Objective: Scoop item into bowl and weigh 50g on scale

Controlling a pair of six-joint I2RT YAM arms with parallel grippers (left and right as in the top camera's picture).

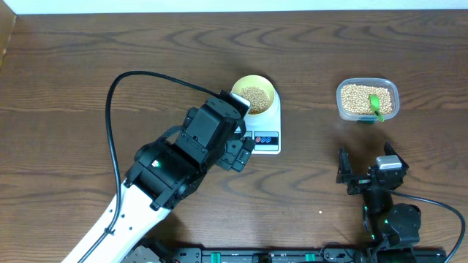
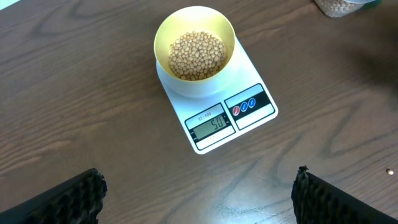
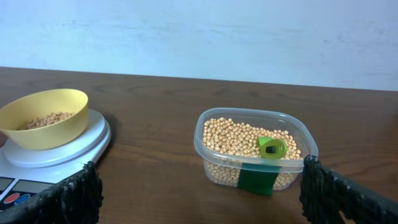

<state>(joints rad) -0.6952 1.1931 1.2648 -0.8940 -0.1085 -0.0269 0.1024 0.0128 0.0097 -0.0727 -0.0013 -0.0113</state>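
The left gripper (image 2: 198,186) hangs above the table at about 7 o'clock from the scale (image 1: 268,130). Its fingers are spread wide with nothing between them.

On the scale, toward its 12 o'clock end, sits the bowl (image 2: 163,38), upright and holding a shallow heap of beans (image 2: 198,55) that covers its bottom. In the left wrist view the display (image 2: 212,124) appears to read 50, so the weighing looks to have reached its target.

Well apart at 3 o'clock from the scale stands the clear tub (image 1: 342,93), more than half full of the same beans. A green scoop (image 3: 272,147) rests on them near its 5 o'clock side, held by neither gripper.

The right gripper (image 3: 199,186) waits at 6 o'clock from the tub, pointing toward it, fingers wide and empty.

By my reading the scooping and weighing are done. Nothing plainly remains, unless the reading needs confirming or the arms are meant to back away.
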